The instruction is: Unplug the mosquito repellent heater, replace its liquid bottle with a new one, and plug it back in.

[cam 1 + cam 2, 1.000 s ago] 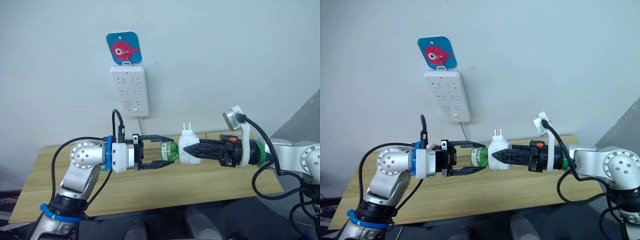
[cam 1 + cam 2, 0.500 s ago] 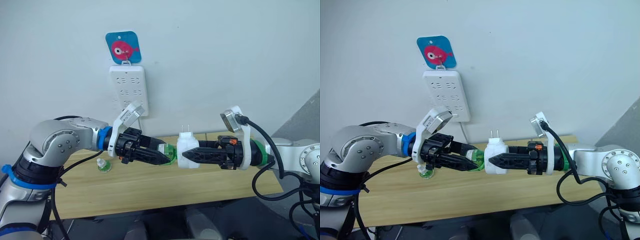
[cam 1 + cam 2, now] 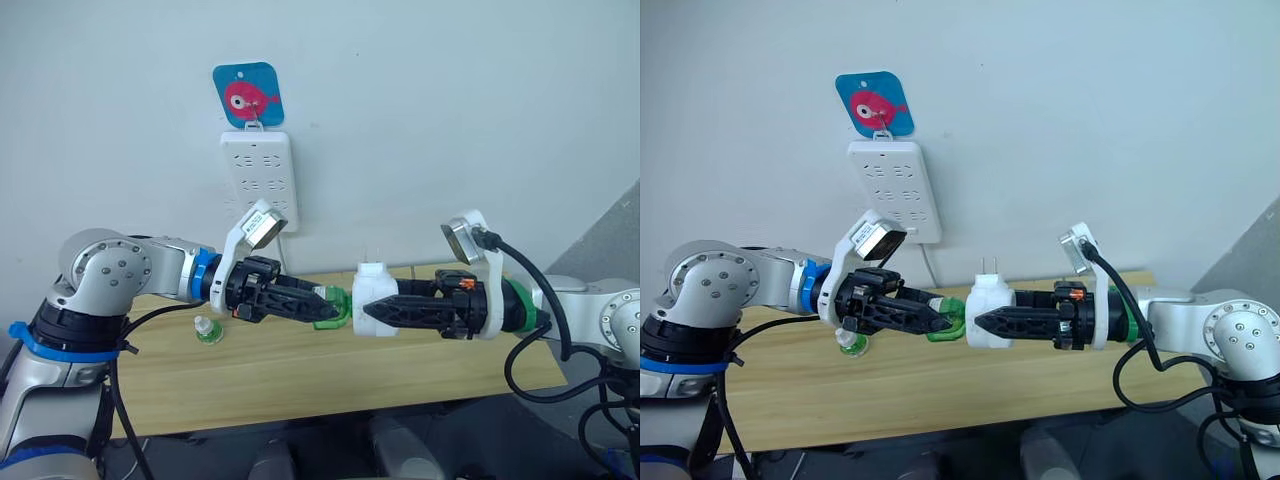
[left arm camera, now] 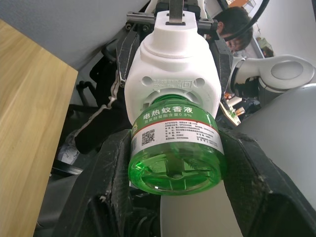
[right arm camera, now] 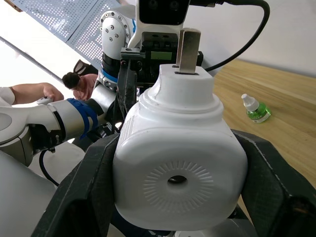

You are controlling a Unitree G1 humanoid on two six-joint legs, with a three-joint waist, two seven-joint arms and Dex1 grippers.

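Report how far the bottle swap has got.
Done: the mosquito repellent heater is unplugged, held in mid-air by the right end effector, prongs up. In hand: the left end effector grips a green bottle seated in the heater's base. A second small bottle stands on the table; which is the new one I cannot tell. Left: plugging back into the power strip.

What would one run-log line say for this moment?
right claw: grips small white rounded plastic heater | left claw: grips green liquid bottle seated in heater | small green bottle: on wooden table
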